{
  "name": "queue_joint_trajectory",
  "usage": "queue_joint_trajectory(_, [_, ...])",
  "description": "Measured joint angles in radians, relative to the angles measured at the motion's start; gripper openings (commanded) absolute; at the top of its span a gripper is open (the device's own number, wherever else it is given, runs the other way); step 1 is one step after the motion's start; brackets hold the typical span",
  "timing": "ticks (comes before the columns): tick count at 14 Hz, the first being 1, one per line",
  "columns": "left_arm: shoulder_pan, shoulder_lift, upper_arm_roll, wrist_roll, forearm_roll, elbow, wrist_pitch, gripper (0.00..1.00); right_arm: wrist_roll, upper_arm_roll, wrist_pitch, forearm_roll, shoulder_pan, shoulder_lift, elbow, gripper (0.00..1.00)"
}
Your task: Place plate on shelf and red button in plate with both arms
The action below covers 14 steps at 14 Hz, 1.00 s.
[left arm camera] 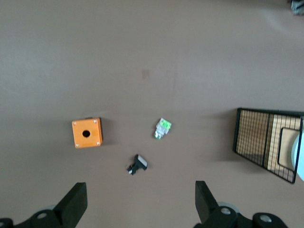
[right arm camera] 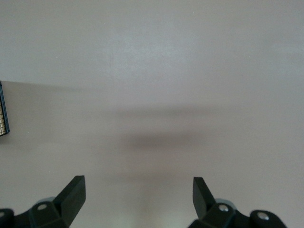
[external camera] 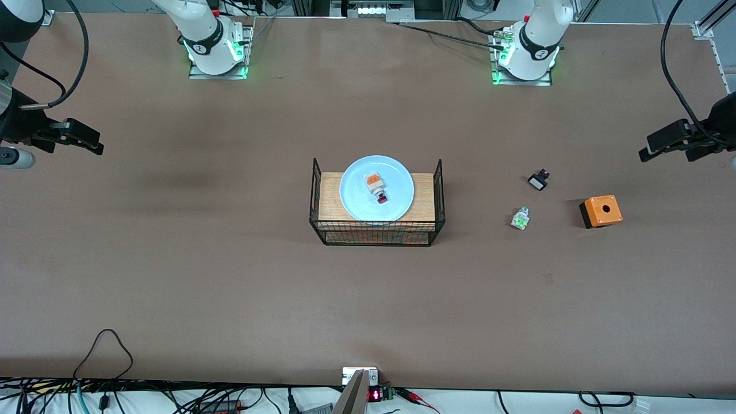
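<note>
Nearest my front camera I see the wire rack, a black mesh basket with a wooden shelf on top, standing at mid-table. On that shelf rests the plate, pale blue and round, its rim overhanging the wood a little toward the robots' bases. In the plate lies the red button, orange block pointing toward the robots' bases and dark red cap toward the camera. Toward the left arm's end of the table I find three loose parts: the green-and-clear part nearest the camera, the orange box with a round hole just a touch farther and closer to the table's end, and a small black-and-white part farther still. They lie apart from each other and well apart from the rack. The left gripper hangs in the air over the table's edge region at its own end, fingers spread wide with nothing between them; its wrist view looks down on the three parts and a corner of the rack. The right gripper hangs over bare table at the right arm's end, likewise spread wide and empty. The left arm is moving; the right arm waits.
</note>
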Motion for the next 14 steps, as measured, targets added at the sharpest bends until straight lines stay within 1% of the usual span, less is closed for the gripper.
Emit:
queue_joint_trajectory(1, [0.000,0.000,-0.001,0.012,0.023,0.000,0.009,1.00,0.000,0.000,0.000,0.000,-0.003,0.000,0.000,1.00])
queue_joint_trajectory(3, [0.000,0.001,-0.002,0.116,0.064,0.000,0.013,1.00,0.000,0.000,0.000,0.000,-0.004,0.000,0.000,1.00])
queue_joint_trajectory(5, [0.000,0.001,-0.002,0.167,0.068,0.000,0.013,1.00,0.000,0.000,0.000,0.000,-0.004,0.000,0.000,1.00])
queue_joint_trajectory(9, [-0.004,0.006,-0.009,0.094,0.068,-0.007,0.043,1.00,0.000,0.000,0.000,0.000,-0.004,0.000,0.000,1.00])
queue_joint_trajectory(14, [-0.008,0.040,-0.012,0.090,0.070,-0.108,0.168,1.00,0.000,0.002,0.000,0.001,-0.003,0.000,0.001,1.00])
